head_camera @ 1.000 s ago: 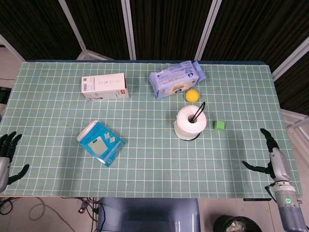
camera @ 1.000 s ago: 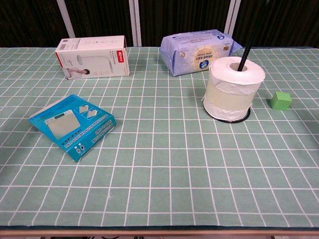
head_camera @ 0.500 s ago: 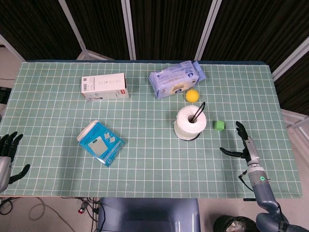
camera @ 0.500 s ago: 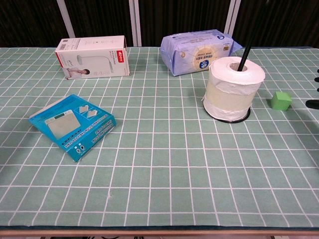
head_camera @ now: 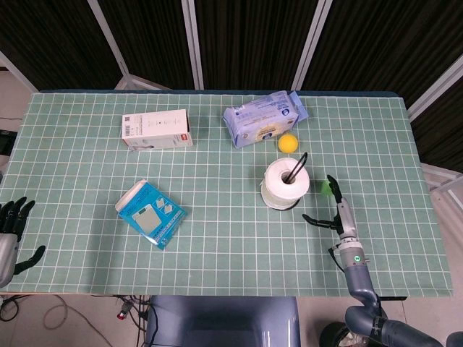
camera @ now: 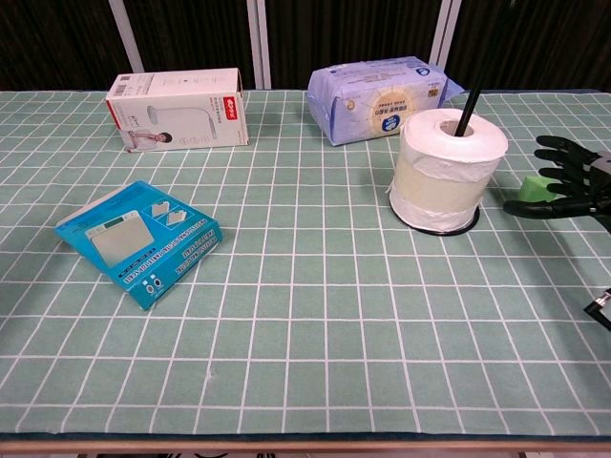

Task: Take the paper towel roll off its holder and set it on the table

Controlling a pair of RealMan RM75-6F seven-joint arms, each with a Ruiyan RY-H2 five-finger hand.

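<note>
The white paper towel roll (head_camera: pixel 285 182) (camera: pixel 447 167) stands upright on its black holder, whose thin rod (camera: pixel 477 81) rises through the core. The holder's round base (camera: pixel 434 227) shows under the roll. My right hand (head_camera: pixel 336 210) (camera: pixel 564 180) hovers just right of the roll, open with fingers spread toward it and a small gap between them. My left hand (head_camera: pixel 10 231) hangs off the table's near left corner, open and holding nothing; the chest view does not show it.
A green cube (head_camera: pixel 327 188) (camera: pixel 531 187) sits right of the roll, partly behind my right hand. An orange ball (head_camera: pixel 289 143), a blue wipes pack (head_camera: pixel 263 118) and a white box (head_camera: pixel 156 129) lie further back. A blue flat box (head_camera: pixel 150 213) lies near left.
My right hand has swept in from the table's right edge leftward toward the roll, now covering part of the green cube. The left hand has barely moved.
</note>
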